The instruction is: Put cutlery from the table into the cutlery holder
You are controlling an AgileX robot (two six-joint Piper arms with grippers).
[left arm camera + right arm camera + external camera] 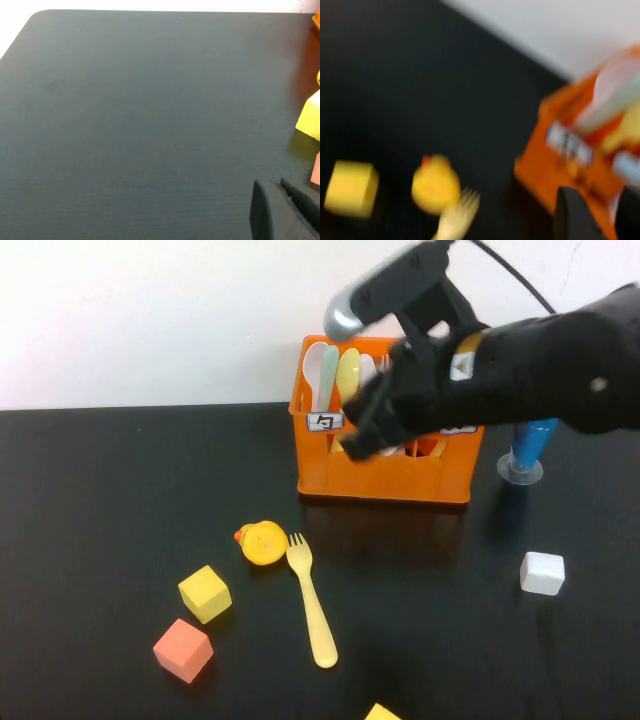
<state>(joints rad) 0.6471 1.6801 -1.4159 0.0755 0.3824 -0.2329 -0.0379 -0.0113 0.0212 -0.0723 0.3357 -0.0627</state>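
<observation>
The orange cutlery holder stands at the back middle of the black table. A pale pink spoon, a mint-green spoon and a yellow utensil stand upright in its left compartment. A yellow fork lies flat on the table in front of the holder, tines next to the duck. My right gripper hangs over the holder's front left, open and empty; in the right wrist view the holder and fork show below it. My left gripper is shut and empty, low over bare table.
A yellow duck toy sits beside the fork's tines. A yellow cube and a coral cube lie front left, a white cube at the right, a yellow piece at the front edge. A blue cone cup stands right of the holder.
</observation>
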